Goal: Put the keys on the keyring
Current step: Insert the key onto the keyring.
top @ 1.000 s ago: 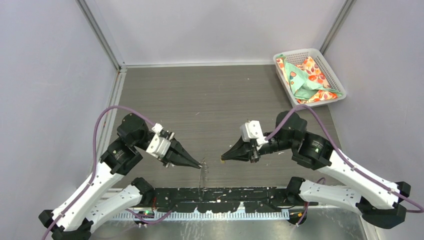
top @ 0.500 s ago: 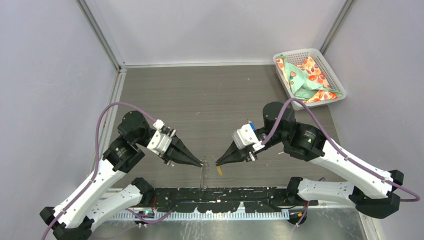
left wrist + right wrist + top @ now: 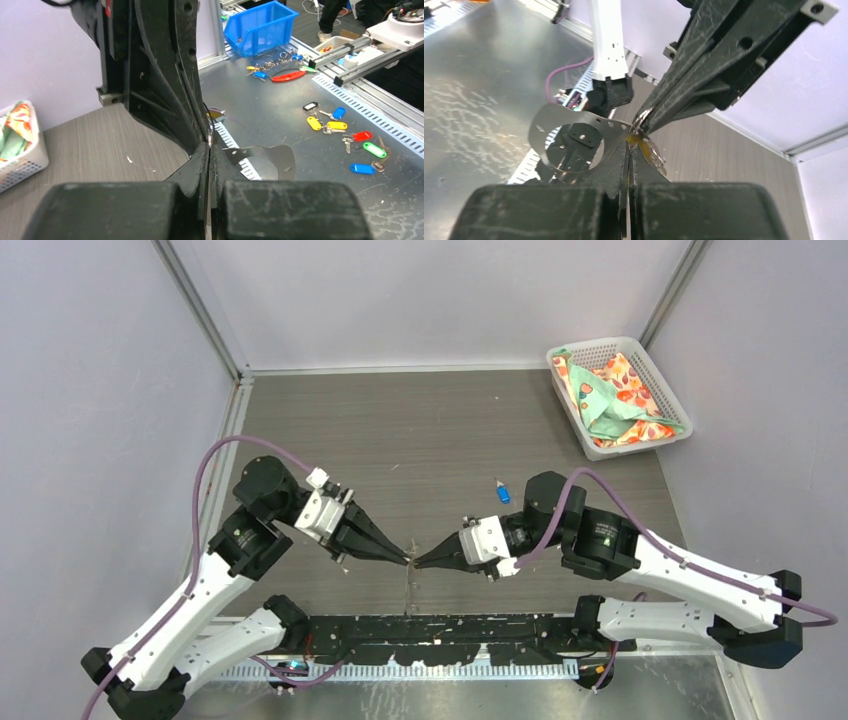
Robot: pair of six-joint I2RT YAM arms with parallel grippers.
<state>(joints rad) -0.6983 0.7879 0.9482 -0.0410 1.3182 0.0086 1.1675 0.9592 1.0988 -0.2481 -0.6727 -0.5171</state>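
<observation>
My left gripper [image 3: 405,560] and right gripper [image 3: 420,561] meet tip to tip above the table's near edge. The left one is shut on the keyring [image 3: 408,588], a thin metal plate with a round hole, held in its tips. The right gripper [image 3: 630,148] is shut on the yellow key [image 3: 634,139], whose head shows just past its fingertips, pressed against the left gripper's tips and the keyring. In the left wrist view the left gripper [image 3: 209,146] is shut, with the right gripper's black fingers [image 3: 160,85] right in front. The blue key [image 3: 502,491] lies on the table behind the right arm.
A white basket [image 3: 655,368] holding a patterned cloth stands at the back right corner. A black rail [image 3: 440,628] runs along the near edge. Grey walls enclose the table.
The right gripper has swung left with the yellow key until its tips touch the left gripper's. The left gripper rose slightly. The blue key, hidden by the right arm before, now shows.
</observation>
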